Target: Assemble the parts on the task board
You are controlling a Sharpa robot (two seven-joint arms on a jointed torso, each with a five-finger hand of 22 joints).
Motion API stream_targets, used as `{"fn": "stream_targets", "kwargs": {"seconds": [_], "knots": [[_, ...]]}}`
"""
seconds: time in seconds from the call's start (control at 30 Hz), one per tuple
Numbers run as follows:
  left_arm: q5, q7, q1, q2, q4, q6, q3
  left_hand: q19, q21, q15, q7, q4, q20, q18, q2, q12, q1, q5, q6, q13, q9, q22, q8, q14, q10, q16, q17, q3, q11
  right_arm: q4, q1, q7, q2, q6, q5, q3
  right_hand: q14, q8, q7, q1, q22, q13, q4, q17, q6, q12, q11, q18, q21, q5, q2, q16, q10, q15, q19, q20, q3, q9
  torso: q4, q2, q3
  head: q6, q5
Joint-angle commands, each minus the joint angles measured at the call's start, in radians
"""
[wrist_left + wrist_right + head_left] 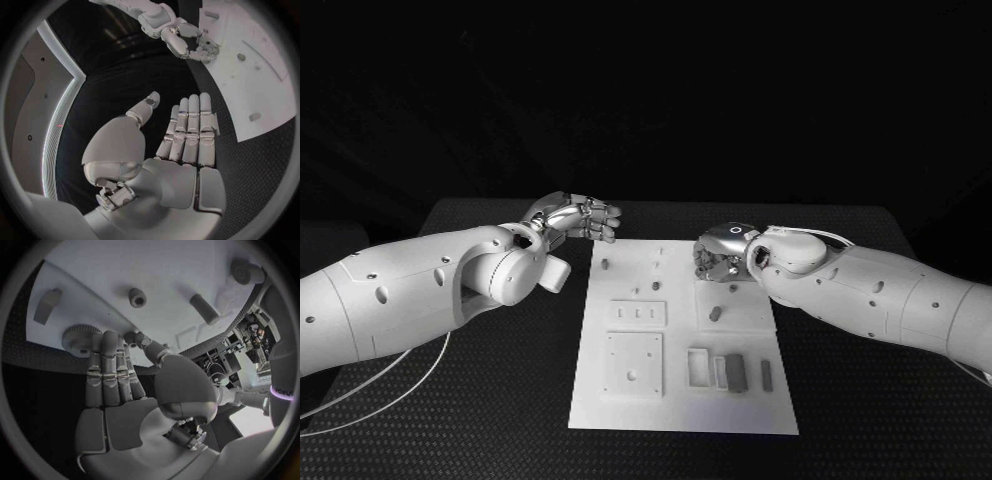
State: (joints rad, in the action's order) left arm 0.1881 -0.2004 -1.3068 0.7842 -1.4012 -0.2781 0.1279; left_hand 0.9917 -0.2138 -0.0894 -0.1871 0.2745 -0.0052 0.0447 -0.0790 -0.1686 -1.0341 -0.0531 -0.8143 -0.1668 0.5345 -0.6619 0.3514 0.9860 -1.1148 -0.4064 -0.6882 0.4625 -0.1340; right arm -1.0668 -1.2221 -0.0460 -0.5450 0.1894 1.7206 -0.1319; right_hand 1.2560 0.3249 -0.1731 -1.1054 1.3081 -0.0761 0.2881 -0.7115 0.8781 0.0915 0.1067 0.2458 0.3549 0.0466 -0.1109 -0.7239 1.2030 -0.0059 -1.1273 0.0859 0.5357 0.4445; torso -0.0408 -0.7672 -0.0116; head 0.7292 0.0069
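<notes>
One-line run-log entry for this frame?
left hand: open, off task board | right hand: over board's far edge, fingers at round knurled part, grasp unclear | phase: reaching

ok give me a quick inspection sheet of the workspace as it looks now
surface: black table, textured top
job's things: white task board lies mid-table; small grey parts sit along its near right, more stand farther up
clutter: nothing seen
hands: left hand off the board's far left corner, fingers apart, holds nothing; right hand over the board's far right part, whether it grips anything cannot be told
cables: thin pale cable loops under the left arm
surroundings: dark backdrop
</notes>
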Motion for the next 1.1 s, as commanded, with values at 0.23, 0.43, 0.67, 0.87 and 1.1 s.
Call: {"fn": "stream_targets", "kwargs": {"seconds": [0.23, 0.43, 0.67, 0.87, 1.1], "knots": [[-0.004, -0.005, -0.005, -0.002, -0.007, 0.014, -0.001, -0.005, 0.007, -0.005, 0.000, 0.000, 0.000, 0.006, 0.000, 0.006, 0.007, 0.004, 0.008, -0.002, 0.000, -0.001, -0.006, 0.000, 0.003, 0.007, -0.002, -0.007, -0.001, 0.002, 0.006, 0.009, 0.008, -0.043, 0.013, -0.012, -0.002, -0.009, -0.005, 0.003, 0.026, 0.005, -0.002, -0.004, -0.017, -0.008, 0.005, 0.016, 0.008, 0.003, -0.010, -0.006, -0.013, 0.005, 0.002, -0.004, 0.000, -0.004, -0.0002, -0.001, 0.0000, 0.003, 0.001], [-0.004, -0.004, -0.005, -0.007, -0.001, 0.010, -0.001, -0.005, 0.007, -0.005, 0.000, 0.000, 0.000, 0.006, 0.001, 0.006, 0.007, 0.003, 0.007, -0.002, 0.000, -0.002, -0.006, 0.001, 0.002, 0.008, -0.003, -0.007, 0.000, 0.001, 0.006, 0.011, 0.009, -0.056, 0.014, -0.016, -0.003, -0.010, -0.005, 0.001, 0.026, 0.004, -0.001, -0.005, -0.018, -0.008, 0.004, 0.016, 0.010, 0.003, -0.011, -0.007, -0.013, 0.005, 0.003, -0.004, 0.001, -0.004, 0.0010, -0.001, -0.0012, 0.006, 0.002], [-0.004, -0.004, -0.005, -0.009, 0.002, 0.010, -0.001, -0.005, 0.007, -0.005, 0.000, 0.000, 0.000, 0.006, 0.002, 0.006, 0.007, 0.003, 0.007, -0.003, 0.001, -0.002, -0.006, 0.001, 0.001, 0.008, -0.004, -0.007, 0.000, -0.005, 0.006, 0.013, 0.005, -0.063, 0.038, -0.020, 0.011, 0.008, 0.012, -0.052, 0.028, -0.006, 0.005, -0.019, 0.014, 0.007, -0.006, 0.016, 0.030, 0.004, 0.024, -0.026, 0.022, -0.008, -0.003, -0.013, 0.028, 0.003, 0.0014, -0.002, -0.0012, 0.010, -0.002], [-0.004, -0.004, -0.005, -0.008, 0.000, 0.009, -0.001, -0.004, 0.007, -0.005, 0.000, 0.000, 0.000, 0.007, 0.003, 0.007, 0.006, 0.003, 0.007, -0.003, 0.001, -0.002, -0.006, 0.001, 0.001, 0.009, -0.004, -0.007, 0.000, -0.012, 0.006, 0.026, 0.005, -0.030, 0.066, -0.020, 0.038, 0.037, 0.040, -0.092, 0.029, -0.032, 0.004, -0.073, 0.089, 0.036, -0.038, 0.016, 0.110, 0.003, 0.057, -0.110, 0.098, -0.035, -0.031, -0.030, 0.098, 0.012, 0.0015, -0.002, 0.0010, 0.012, -0.001], [-0.004, -0.004, -0.005, -0.006, 0.000, 0.007, -0.001, -0.004, 0.008, -0.005, 0.000, 0.000, 0.000, 0.007, 0.003, 0.007, 0.006, 0.003, 0.007, -0.003, 0.001, -0.002, -0.006, 0.002, 0.001, 0.009, -0.005, -0.006, 0.000, -0.022, 0.006, 0.056, 0.001, 0.016, 0.072, -0.020, 0.024, 0.039, 0.048, -0.084, 0.028, -0.052, 0.005, -0.105, 0.113, 0.038, -0.047, 0.016, 0.179, 0.004, 0.058, -0.163, 0.119, -0.045, -0.020, -0.040, 0.124, 0.012, 0.0012, -0.001, 0.0012, 0.011, -0.001]]}}
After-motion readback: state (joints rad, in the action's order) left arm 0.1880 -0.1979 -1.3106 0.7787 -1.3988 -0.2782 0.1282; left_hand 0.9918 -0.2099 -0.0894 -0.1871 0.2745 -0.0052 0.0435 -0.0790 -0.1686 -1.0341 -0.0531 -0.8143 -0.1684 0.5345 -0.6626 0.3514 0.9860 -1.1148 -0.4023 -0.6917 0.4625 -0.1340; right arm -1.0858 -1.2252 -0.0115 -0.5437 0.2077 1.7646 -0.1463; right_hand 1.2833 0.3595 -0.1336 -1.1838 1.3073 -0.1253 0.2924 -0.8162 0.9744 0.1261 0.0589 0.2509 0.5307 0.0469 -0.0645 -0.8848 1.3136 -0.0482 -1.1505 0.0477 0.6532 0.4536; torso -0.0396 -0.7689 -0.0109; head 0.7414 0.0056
